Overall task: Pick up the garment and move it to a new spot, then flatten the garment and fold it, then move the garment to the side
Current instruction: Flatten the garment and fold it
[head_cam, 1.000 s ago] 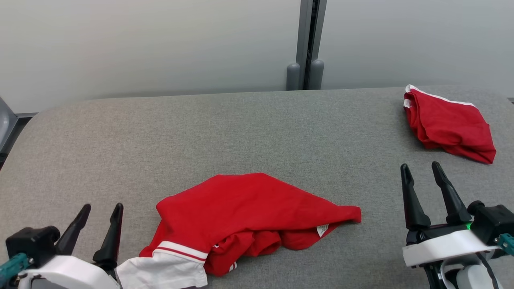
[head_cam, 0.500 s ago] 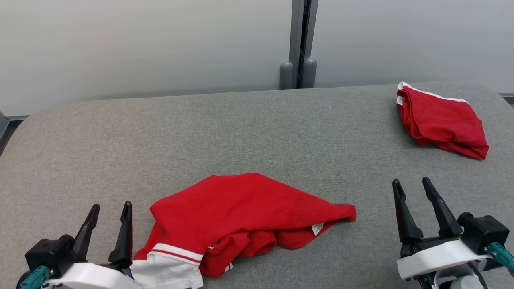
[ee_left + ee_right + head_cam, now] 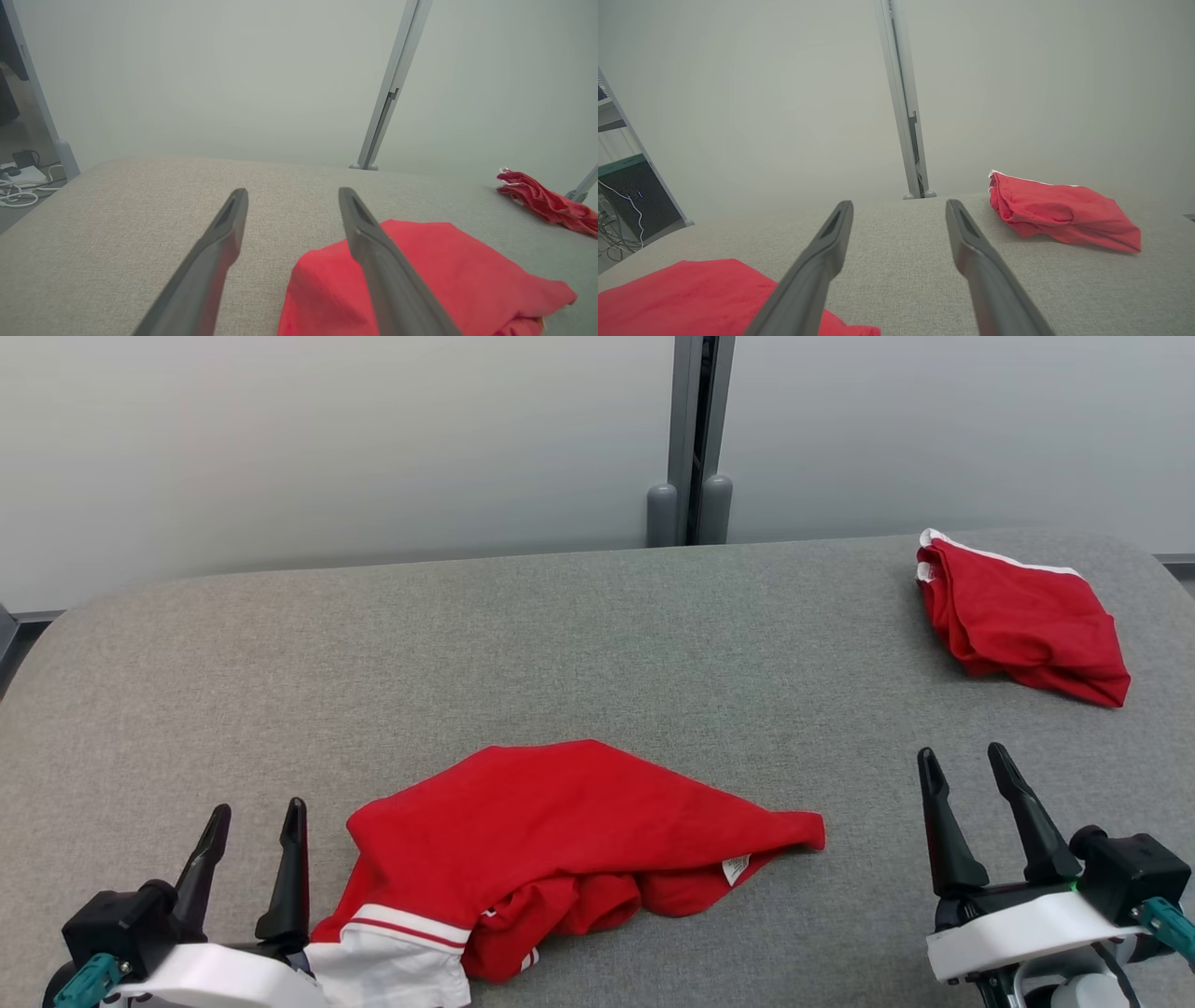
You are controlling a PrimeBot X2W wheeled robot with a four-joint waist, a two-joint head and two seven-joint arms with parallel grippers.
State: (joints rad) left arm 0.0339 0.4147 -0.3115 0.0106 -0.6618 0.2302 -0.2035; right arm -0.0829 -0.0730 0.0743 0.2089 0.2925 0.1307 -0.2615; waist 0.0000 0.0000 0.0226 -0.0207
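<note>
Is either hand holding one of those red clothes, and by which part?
Nothing is held. The left hand and right hand both stand open and empty, either side of the crumpled red garment.

Light even, diffuse, from overhead; no glare, no hot spots. Head view sharp across grey woven fabric tabletop point(image 3: 597, 644); soft thin shadows under near crumpled red garment with white trim point(image 3: 560, 821) and far-right folded red cloth point(image 3: 1022, 616). Wrist views paler, hazy, wide-angle bent: grey metal partition post point(image 3: 390, 93) leans. Near dark tapered fingers point(image 3: 817, 266) blurred, out of focus.
</note>
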